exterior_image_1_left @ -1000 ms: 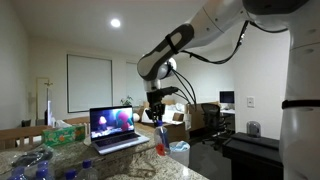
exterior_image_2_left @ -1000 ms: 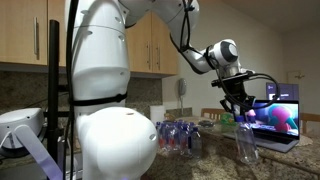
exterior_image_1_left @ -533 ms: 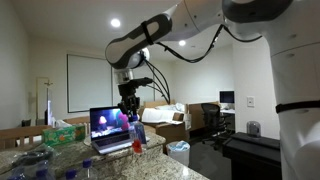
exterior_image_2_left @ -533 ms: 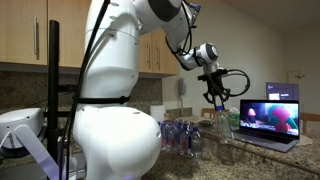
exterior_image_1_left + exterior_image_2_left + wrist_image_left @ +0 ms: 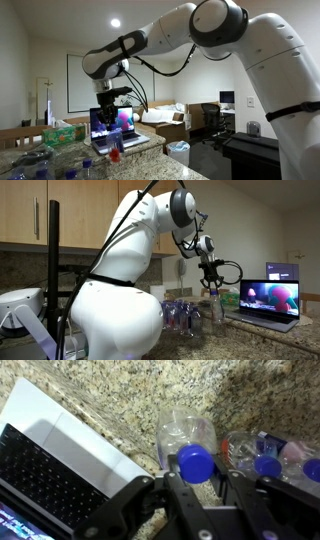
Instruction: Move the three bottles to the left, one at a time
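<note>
Bottle number one, the held bottle (image 5: pixel 188 438), sits straight under the gripper (image 5: pixel 208 480). It is clear plastic with a blue cap, and in an exterior view (image 5: pixel 114 147) it shows red near its base. What it holds beyond that colour is too small to tell, and no label or writing on it can be read. The gripper's jaws are drawn in narrowly on either side of the bottle's neck, just under the cap, gripping it. In both exterior views the bottle hangs upright from the gripper (image 5: pixel 212 287). Whether its base touches the granite counter (image 5: pixel 120 390) cannot be told.

Just beside the gripper on one side in the wrist view lies a cluster of blue-capped bottles (image 5: pixel 268 460), clear and crinkled; their contents and print are unreadable. On the gripper's other side is an open laptop (image 5: pixel 50 465), its screen lit with pink and blue shapes (image 5: pixel 270 295). No words on it are legible.
</note>
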`<action>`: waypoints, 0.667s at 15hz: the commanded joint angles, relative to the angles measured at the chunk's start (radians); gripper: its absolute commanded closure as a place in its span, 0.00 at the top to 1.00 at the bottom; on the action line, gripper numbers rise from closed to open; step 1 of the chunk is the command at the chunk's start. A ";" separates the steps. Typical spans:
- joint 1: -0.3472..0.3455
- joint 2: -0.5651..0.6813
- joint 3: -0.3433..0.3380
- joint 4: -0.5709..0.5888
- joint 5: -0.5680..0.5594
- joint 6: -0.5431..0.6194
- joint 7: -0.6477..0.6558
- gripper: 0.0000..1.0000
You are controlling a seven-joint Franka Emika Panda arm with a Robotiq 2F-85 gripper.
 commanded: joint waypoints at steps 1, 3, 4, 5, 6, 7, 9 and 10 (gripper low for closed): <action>0.014 0.080 0.014 0.108 0.010 -0.005 -0.048 0.14; 0.014 0.118 0.020 0.151 0.029 -0.003 -0.058 0.14; 0.008 0.143 0.027 0.177 0.049 -0.006 -0.082 0.14; 0.006 0.160 0.031 0.192 0.061 -0.005 -0.098 0.14; 0.002 0.182 0.036 0.210 0.078 -0.005 -0.121 0.14; 0.001 0.200 0.038 0.229 0.092 -0.008 -0.138 0.14; 0.001 0.235 0.040 0.259 0.112 -0.012 -0.166 0.14; 0.003 0.252 0.041 0.279 0.120 -0.022 -0.177 0.14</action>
